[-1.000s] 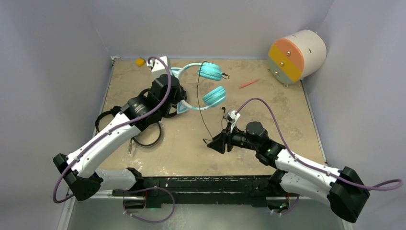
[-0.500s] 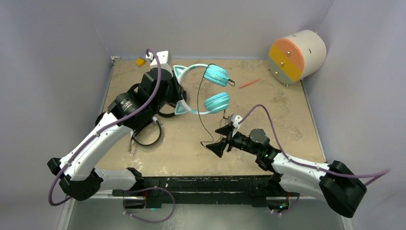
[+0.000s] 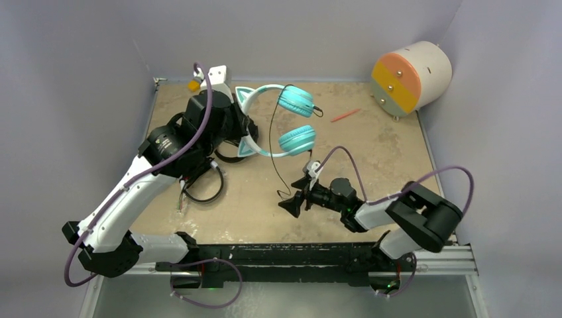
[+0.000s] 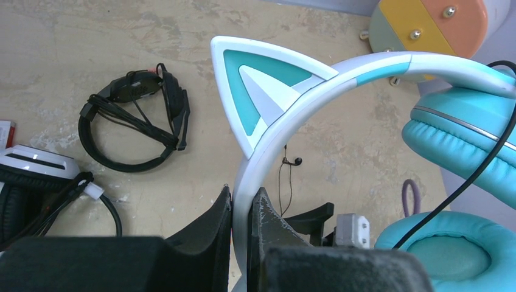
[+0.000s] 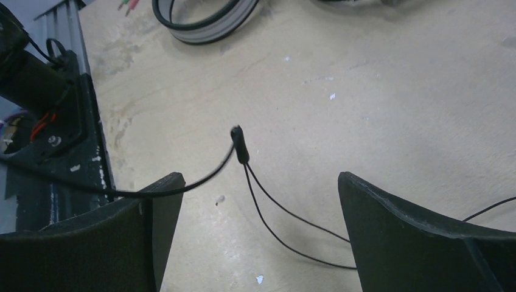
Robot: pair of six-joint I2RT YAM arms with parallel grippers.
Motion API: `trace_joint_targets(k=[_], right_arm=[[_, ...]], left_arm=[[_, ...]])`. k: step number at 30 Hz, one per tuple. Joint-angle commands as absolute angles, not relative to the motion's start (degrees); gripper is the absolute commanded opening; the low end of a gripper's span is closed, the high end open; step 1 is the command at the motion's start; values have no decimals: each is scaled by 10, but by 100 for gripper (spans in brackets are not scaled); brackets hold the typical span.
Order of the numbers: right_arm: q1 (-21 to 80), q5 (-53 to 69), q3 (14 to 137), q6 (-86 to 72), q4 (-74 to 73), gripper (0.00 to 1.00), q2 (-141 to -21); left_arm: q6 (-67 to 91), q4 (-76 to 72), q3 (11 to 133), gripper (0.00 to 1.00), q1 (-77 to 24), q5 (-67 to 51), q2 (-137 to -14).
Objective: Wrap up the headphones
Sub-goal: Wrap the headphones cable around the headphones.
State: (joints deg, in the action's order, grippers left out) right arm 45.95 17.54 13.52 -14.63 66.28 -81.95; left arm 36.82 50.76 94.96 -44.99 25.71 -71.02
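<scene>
My left gripper (image 4: 243, 198) is shut on the white band of the teal cat-ear headphones (image 3: 278, 122) and holds them above the back of the table. Their teal cups (image 4: 462, 140) hang to the right of the jaws. The thin black cable (image 3: 275, 159) drops from a cup to the table. Its splitter (image 5: 240, 143) lies just ahead of my right gripper (image 5: 258, 179), which stands open low over the table (image 3: 291, 204); the cable passes the left finger's tip. A black headset with red accents (image 4: 134, 121) and a white-and-black one (image 4: 30, 164) lie at the left.
A cylinder with orange, yellow and grey faces (image 3: 411, 76) sits at the back right corner. A thin red stick (image 3: 344, 115) lies to the left of it. A small yellow block (image 3: 193, 85) is at the back left. Grey walls enclose the table.
The right gripper has opened wide, letting go of the cable, and shifted slightly left, towards the near edge. The left arm has carried the teal headphones a little back and left.
</scene>
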Motion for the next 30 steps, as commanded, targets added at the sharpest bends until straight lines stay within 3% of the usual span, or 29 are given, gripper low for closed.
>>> trace_joint_targets(k=[1, 7, 10, 12, 16, 19, 26, 30], right_arm=[[467, 175, 130, -147, 792, 99, -889], [484, 139, 126, -142, 898, 97, -1019], [484, 122, 132, -142, 906, 91, -1046], [484, 119, 136, -143, 897, 77, -1046], [484, 101, 137, -141, 873, 36, -1034], [484, 103, 124, -156, 884, 17, -1034], [472, 89, 116, -181, 846, 0, -978], [392, 136, 148, -256, 689, 0, -890]], left_arm=[[377, 473, 1006, 0, -446, 252, -707], [367, 497, 1061, 0, -447, 253, -732], [365, 497, 1077, 0, -447, 242, -736], [362, 501, 1091, 0, -447, 240, -739], [352, 513, 1126, 0, -446, 245, -746], [344, 527, 1151, 0, -447, 248, -750], [321, 542, 1163, 0, -447, 154, -733], [305, 578, 1149, 0, -446, 99, -714]])
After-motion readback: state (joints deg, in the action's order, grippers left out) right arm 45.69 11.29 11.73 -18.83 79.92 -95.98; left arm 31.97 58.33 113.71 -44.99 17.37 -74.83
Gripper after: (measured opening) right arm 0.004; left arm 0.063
